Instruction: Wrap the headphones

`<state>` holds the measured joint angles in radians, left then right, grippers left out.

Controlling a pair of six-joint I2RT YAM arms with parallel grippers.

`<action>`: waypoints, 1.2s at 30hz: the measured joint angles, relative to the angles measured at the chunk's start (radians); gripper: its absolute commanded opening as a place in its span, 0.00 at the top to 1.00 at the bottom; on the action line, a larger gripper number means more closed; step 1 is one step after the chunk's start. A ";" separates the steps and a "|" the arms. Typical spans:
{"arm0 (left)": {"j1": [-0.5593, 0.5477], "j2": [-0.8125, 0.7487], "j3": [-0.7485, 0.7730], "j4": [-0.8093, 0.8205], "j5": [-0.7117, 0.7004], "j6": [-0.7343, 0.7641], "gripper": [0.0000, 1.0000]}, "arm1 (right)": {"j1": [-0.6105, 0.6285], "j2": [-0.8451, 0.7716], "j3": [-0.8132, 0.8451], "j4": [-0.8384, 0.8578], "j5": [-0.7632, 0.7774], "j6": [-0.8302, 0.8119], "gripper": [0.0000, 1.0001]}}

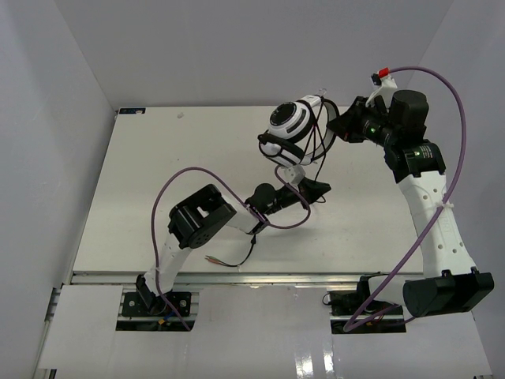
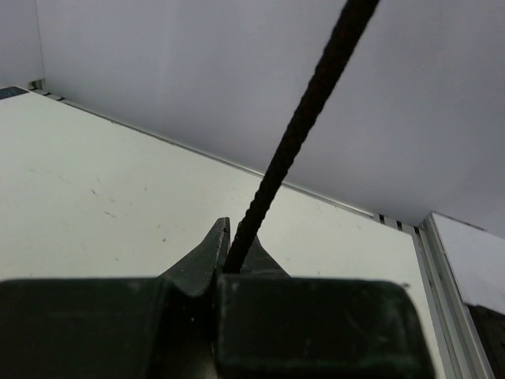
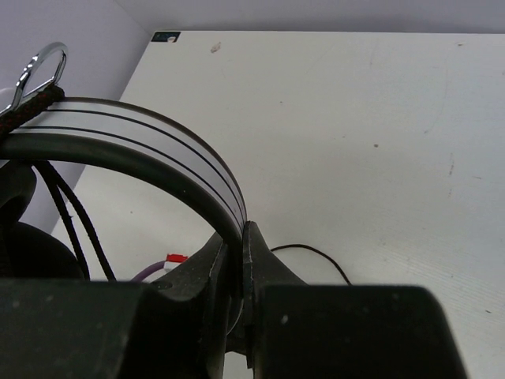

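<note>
The white headphones [image 1: 289, 120] with black pads hang in the air above the back of the table. My right gripper [image 1: 338, 126] is shut on their headband [image 3: 158, 150], which runs between its fingers [image 3: 241, 237]. Thin black cable strands [image 1: 316, 146] drop from the headphones to my left gripper [image 1: 317, 189]. In the left wrist view that gripper [image 2: 235, 241] is shut on the cable [image 2: 300, 130], which rises taut up and to the right. The cable's loose end with small plugs [image 1: 217, 260] lies near the table's front edge. An ear cup [image 3: 16, 245] shows dark at the right wrist view's left edge.
The white table [image 1: 142, 197] has grey walls at the back and both sides. Thick purple arm cables [image 1: 197, 178] loop over the left arm and along the right arm [image 1: 442, 213]. A metal rail [image 1: 260, 278] runs along the table's front edge.
</note>
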<state>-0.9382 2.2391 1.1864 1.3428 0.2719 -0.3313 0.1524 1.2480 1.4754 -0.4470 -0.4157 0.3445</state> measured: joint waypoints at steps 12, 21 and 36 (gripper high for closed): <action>-0.001 -0.232 -0.185 -0.090 0.218 0.110 1.00 | -0.014 0.027 0.000 -0.023 0.134 -0.064 0.92; 0.020 -0.293 -0.310 -0.103 0.288 0.133 1.00 | -0.061 0.039 0.000 -0.024 0.083 -0.074 0.92; 0.215 -0.378 -0.342 -0.249 0.404 0.169 0.90 | -0.091 -0.024 0.041 -0.188 -0.295 -0.622 0.92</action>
<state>-0.7232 1.8607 0.8444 1.0940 0.6763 -0.1625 0.0616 1.2242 1.5167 -0.6346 -0.7105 -0.2770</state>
